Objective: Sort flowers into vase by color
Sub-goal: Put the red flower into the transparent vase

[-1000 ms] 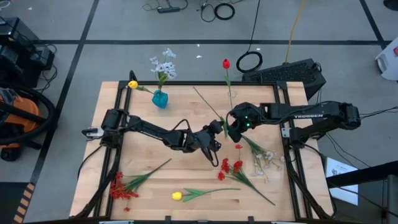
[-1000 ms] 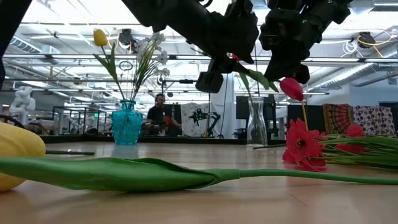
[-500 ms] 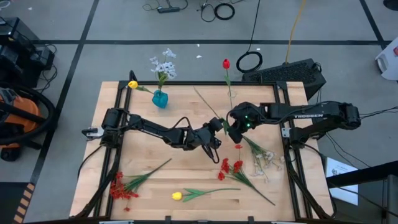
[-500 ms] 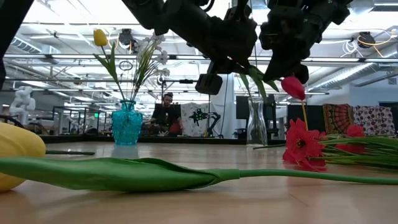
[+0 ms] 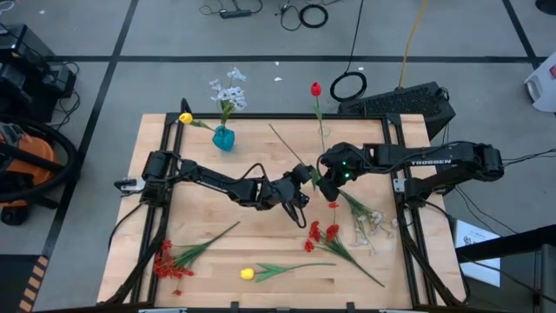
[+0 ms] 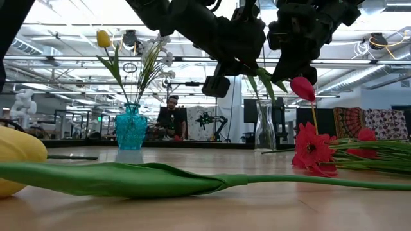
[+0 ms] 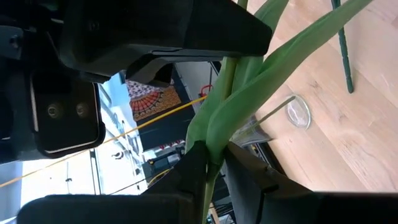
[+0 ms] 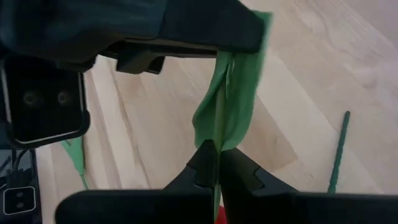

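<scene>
yellow tulip (image 6: 16, 159) cut off at low view's edge

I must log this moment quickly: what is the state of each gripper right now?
Left gripper: closing on the red tulip, at its stem.
Right gripper: closed on the same red tulip's stem; both above the table's middle.

One camera looks straight down, one skims the tabletop, two wrist cameras closely face the shared tulip (image 7: 230, 118).

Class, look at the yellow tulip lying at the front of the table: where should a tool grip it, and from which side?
Grip the yellow tulip on its bare green stem, beyond the leaves, coming straight down from above. It lies flat on the table, and the thin stem suits narrow fingers better than the soft blossom.
</scene>
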Robot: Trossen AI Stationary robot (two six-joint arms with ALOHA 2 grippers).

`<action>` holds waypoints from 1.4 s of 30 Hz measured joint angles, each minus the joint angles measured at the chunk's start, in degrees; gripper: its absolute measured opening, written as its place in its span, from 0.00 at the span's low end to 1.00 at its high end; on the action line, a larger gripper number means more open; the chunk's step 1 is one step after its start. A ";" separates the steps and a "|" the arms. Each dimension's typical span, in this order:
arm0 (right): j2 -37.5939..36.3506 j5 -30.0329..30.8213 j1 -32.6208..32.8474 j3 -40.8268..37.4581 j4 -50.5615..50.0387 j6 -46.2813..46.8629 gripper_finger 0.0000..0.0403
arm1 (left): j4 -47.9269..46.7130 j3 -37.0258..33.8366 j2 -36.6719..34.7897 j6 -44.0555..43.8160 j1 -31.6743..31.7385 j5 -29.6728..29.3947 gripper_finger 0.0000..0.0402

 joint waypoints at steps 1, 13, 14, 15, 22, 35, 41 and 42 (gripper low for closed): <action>0.00 -0.16 0.00 0.00 0.26 -0.05 0.00 | 0.06 0.00 0.00 -0.01 0.00 0.00 0.16; -0.02 -0.88 -0.18 0.00 0.60 -1.31 0.00 | -0.66 0.00 -0.04 -3.73 -0.17 -0.18 0.03; -0.02 -0.76 -0.34 0.00 0.60 -1.37 0.00 | -0.82 0.00 -0.04 -5.17 -0.22 -0.30 0.02; -0.02 -0.18 -0.42 0.00 0.60 -1.39 0.00 | -1.34 0.00 -0.04 -6.77 -0.28 -0.66 0.02; -0.76 1.58 -1.94 0.00 0.85 -3.52 0.04 | -6.78 0.15 -0.11 -13.51 -0.53 -3.33 0.01; -11.54 2.77 -5.65 0.04 -8.73 -6.10 0.29 | -21.21 0.00 -0.11 -41.91 0.05 -5.29 0.01; -20.97 13.36 -5.83 0.04 -20.35 -5.17 0.29 | -20.86 -0.02 -2.73 -65.93 1.43 5.43 0.01; -22.23 14.87 -5.83 -0.02 -21.77 -4.49 0.28 | -20.50 -0.02 -3.36 -68.97 2.06 7.98 0.01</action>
